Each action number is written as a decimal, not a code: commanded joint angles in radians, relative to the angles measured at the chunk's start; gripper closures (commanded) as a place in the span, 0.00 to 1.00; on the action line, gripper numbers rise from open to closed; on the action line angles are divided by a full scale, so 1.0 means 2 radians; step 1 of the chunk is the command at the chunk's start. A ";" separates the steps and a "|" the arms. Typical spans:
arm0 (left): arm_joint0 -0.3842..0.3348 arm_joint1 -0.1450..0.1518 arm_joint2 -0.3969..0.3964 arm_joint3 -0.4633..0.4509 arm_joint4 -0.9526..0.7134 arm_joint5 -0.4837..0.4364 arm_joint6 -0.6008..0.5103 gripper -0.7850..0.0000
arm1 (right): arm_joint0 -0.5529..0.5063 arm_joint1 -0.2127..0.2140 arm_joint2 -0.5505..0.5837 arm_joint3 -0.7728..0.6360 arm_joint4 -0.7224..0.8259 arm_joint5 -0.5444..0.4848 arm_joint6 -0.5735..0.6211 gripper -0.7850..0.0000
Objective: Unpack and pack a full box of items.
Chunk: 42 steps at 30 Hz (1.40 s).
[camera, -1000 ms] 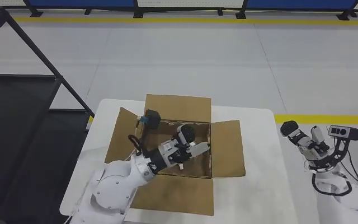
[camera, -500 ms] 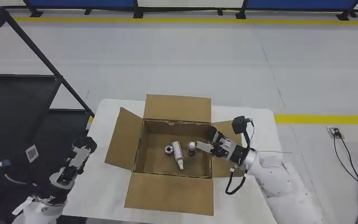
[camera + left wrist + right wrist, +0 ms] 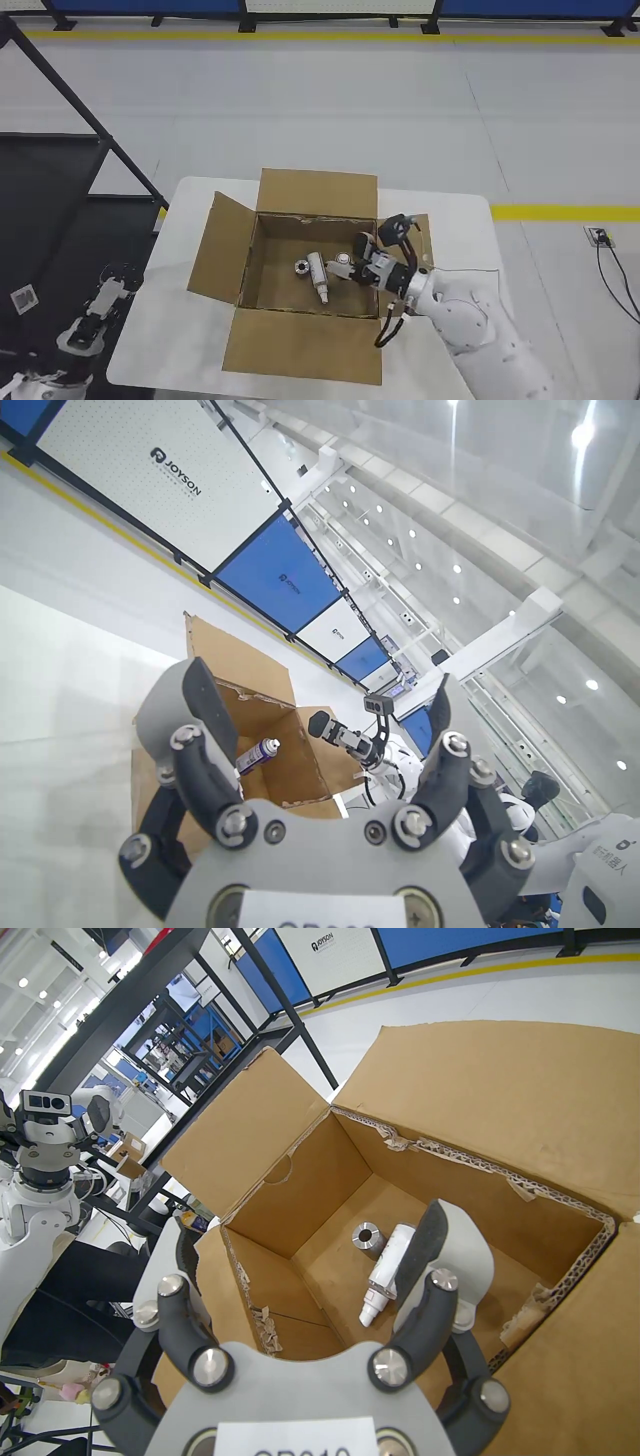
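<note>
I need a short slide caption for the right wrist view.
Open right hand above an open cardboard box holding a white bottle and a metal cylinder.

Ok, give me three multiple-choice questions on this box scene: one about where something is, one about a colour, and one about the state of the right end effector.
1. Where is the metal cylinder relative to the box?
A. On the table beside it.
B. Inside it, on the floor.
C. Balanced on a flap.

2. What colour is the bottle lying in the box?
A. White.
B. Red.
C. Green.

3. How is the right end effector?
A. Shut on the bottle.
B. Shut on a flap.
C. Open, holding nothing.

Answers:
1 B: the right wrist view shows it on the cardboard floor beside the bottle.
2 A: its body and cap are white.
3 C: it stands wide open above the box with nothing in it.
</note>
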 commanded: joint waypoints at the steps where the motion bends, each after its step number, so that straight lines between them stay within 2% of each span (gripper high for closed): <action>1: 0.000 0.000 0.007 -0.006 0.001 0.004 -0.003 0.00 | 0.012 -0.002 -0.024 -0.012 -0.083 0.023 0.009 0.00; 6: 0.001 0.002 0.012 -0.011 -0.006 0.006 -0.008 0.00 | 0.053 -0.010 -0.091 -0.025 -0.235 0.069 0.066 0.00; 8: 0.003 0.003 0.010 -0.010 -0.014 0.005 -0.013 0.00 | 0.075 -0.015 -0.114 -0.012 -0.267 0.080 0.103 0.00; 12: 0.009 0.004 0.002 -0.005 -0.028 -0.002 -0.016 0.00 | 0.128 -0.031 -0.150 0.033 -0.275 0.118 0.176 0.00; 15: 0.014 0.004 -0.004 -0.001 -0.040 -0.005 -0.017 0.00 | 0.169 -0.045 -0.170 0.078 -0.253 0.124 0.220 0.00; 20: 0.017 0.006 -0.011 0.004 -0.051 -0.008 -0.019 0.00 | 0.215 -0.064 -0.194 0.146 -0.216 0.121 0.257 0.00; 23: 0.016 0.007 -0.011 0.005 -0.055 -0.007 -0.021 0.00 | 0.233 -0.073 -0.207 0.179 -0.211 0.124 0.267 0.38; 24: 0.015 0.007 -0.011 0.005 -0.055 -0.006 -0.022 0.00 | 0.238 -0.076 -0.212 0.188 -0.212 0.125 0.270 0.47; 25: 0.014 0.007 -0.011 0.005 -0.056 -0.005 -0.022 0.00 | 0.242 -0.079 -0.217 0.197 -0.214 0.128 0.273 0.53; 26: 0.013 0.008 -0.010 0.004 -0.056 -0.005 -0.024 0.00 | 0.245 -0.082 -0.221 0.205 -0.216 0.130 0.276 0.53; 29: 0.010 0.009 -0.008 0.004 -0.054 -0.002 -0.026 0.00 | 0.253 -0.090 -0.231 0.225 -0.213 0.132 0.285 0.64; 31: 0.007 0.009 -0.006 0.005 -0.053 -0.001 -0.025 0.00 | 0.257 -0.094 -0.234 0.235 -0.210 0.129 0.288 0.93; 32: 0.006 0.010 -0.005 0.006 -0.052 0.001 -0.025 0.00 | 0.259 -0.095 -0.234 0.239 -0.208 0.127 0.288 1.00; 37: 0.000 0.011 -0.001 0.007 -0.047 0.005 -0.025 0.00 | 0.254 -0.093 -0.219 0.225 -0.215 0.133 0.270 1.00; 40: -0.004 0.012 0.002 0.005 -0.043 0.009 -0.025 0.00 | 0.225 -0.081 -0.190 0.163 -0.233 0.138 0.246 1.00; 42: -0.007 0.013 0.005 0.004 -0.040 0.011 -0.027 0.00 | 0.190 -0.067 -0.160 0.094 -0.256 0.141 0.237 1.00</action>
